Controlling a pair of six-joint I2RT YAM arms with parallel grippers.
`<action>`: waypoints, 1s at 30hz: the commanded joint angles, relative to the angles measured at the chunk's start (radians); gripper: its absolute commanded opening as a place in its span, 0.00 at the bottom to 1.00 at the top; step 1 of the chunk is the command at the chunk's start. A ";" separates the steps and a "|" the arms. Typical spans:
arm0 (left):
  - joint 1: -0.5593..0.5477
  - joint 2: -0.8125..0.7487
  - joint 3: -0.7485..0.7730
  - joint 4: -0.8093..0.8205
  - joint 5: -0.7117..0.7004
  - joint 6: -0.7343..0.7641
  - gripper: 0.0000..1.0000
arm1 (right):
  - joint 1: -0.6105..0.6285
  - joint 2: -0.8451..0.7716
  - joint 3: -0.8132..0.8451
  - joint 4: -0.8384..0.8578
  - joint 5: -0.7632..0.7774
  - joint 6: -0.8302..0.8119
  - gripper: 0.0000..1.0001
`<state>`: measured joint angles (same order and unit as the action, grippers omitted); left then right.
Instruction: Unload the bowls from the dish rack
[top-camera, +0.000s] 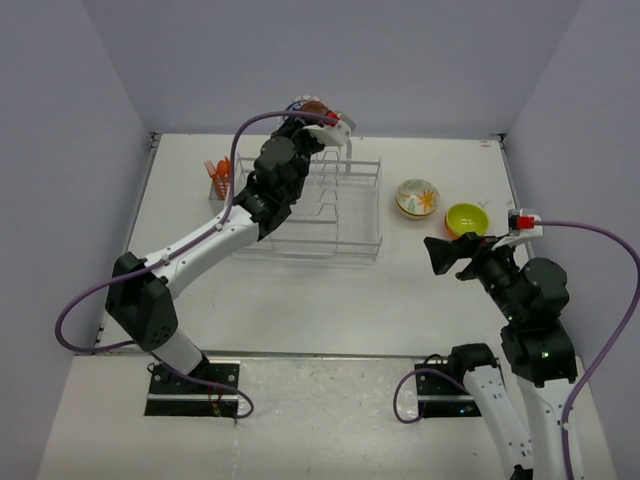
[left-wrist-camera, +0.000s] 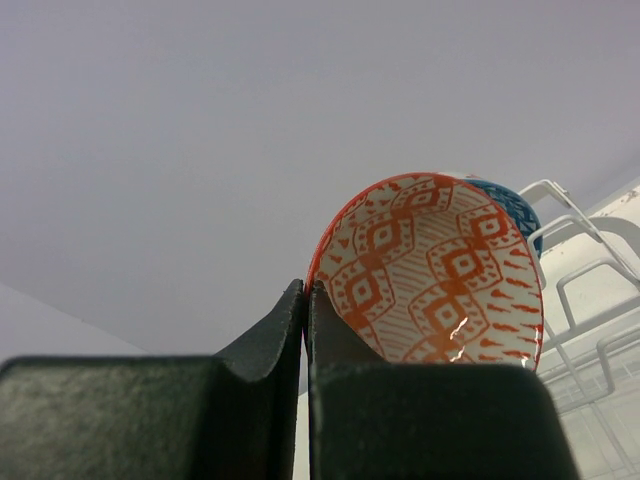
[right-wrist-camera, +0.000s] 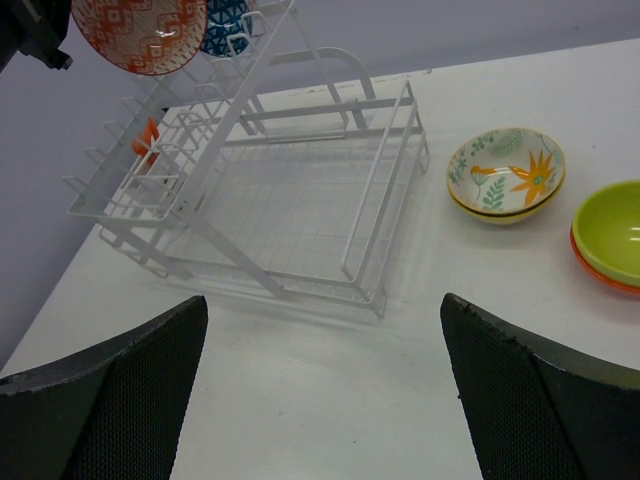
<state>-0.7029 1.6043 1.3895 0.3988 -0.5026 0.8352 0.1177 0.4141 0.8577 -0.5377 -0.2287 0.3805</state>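
Left wrist: left gripper pinched shut on orange-patterned bowl rim, up by the tabletop far edge | blue bowl right behind it in dish rack, left arm way nearer | right gripper wide, empty

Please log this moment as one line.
left claw: shut on orange-patterned round bowl, near top of white wire dish rack | right claw: open, empty | cream floral bowl, yellow-green bowl: on white table
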 joint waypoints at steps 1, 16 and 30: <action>-0.006 -0.050 0.006 0.068 0.021 -0.048 0.00 | 0.000 0.025 0.004 0.042 -0.031 -0.014 0.99; -0.006 -0.047 0.002 0.065 0.036 -0.064 0.00 | 0.000 0.041 0.001 0.045 -0.037 -0.012 0.99; -0.014 -0.090 0.000 0.012 0.038 -0.117 0.00 | -0.001 0.156 0.023 0.157 -0.191 0.079 0.99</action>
<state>-0.7097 1.5902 1.3777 0.3561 -0.4747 0.7509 0.1177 0.5316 0.8577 -0.4698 -0.3378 0.4118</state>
